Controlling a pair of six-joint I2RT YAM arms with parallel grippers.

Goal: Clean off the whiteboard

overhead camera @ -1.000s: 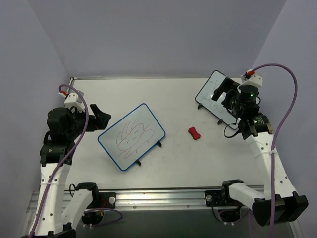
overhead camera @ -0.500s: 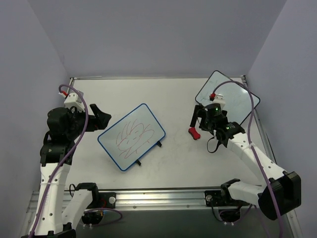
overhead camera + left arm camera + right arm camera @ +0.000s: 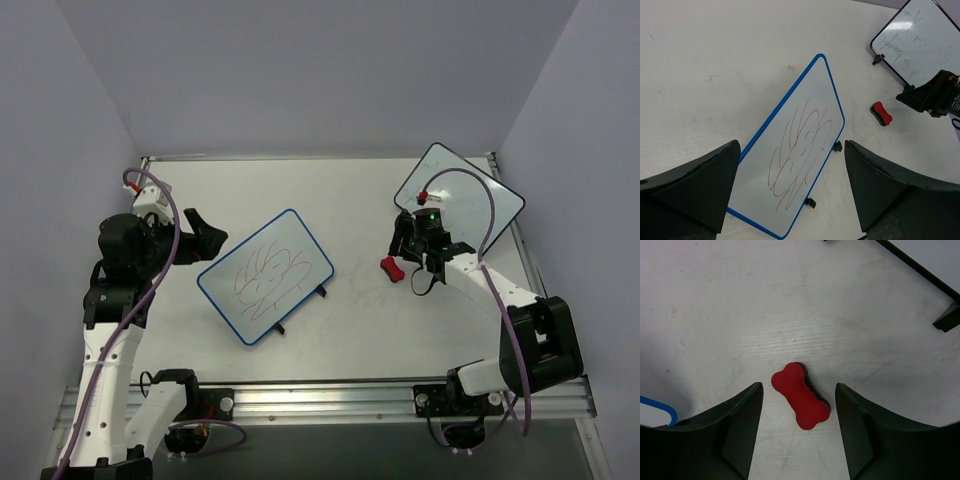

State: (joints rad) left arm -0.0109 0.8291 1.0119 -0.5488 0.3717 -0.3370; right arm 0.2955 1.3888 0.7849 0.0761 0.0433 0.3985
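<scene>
The whiteboard (image 3: 266,290), white with a thin blue frame and red scribbles, lies at an angle left of the table's middle; in the left wrist view the whiteboard (image 3: 795,150) shows beyond the fingers. My left gripper (image 3: 205,235) hovers open just left of it, and in its wrist view the left gripper (image 3: 791,145) has nothing between its fingers. A red bone-shaped eraser (image 3: 392,268) lies flat on the table to the board's right. My right gripper (image 3: 798,390) is open above the eraser (image 3: 801,395), one finger on each side, with gaps showing on both sides.
A black-framed whiteboard (image 3: 460,200) with faint marks stands at the back right, just behind my right arm; its foot (image 3: 946,319) shows in the right wrist view. A blue frame corner (image 3: 660,407) peeks in at that view's left. Walls close the table on three sides.
My right arm swung from over the black-framed board to the left and down over the red eraser, and its jaws narrowed. The left arm barely moved.
</scene>
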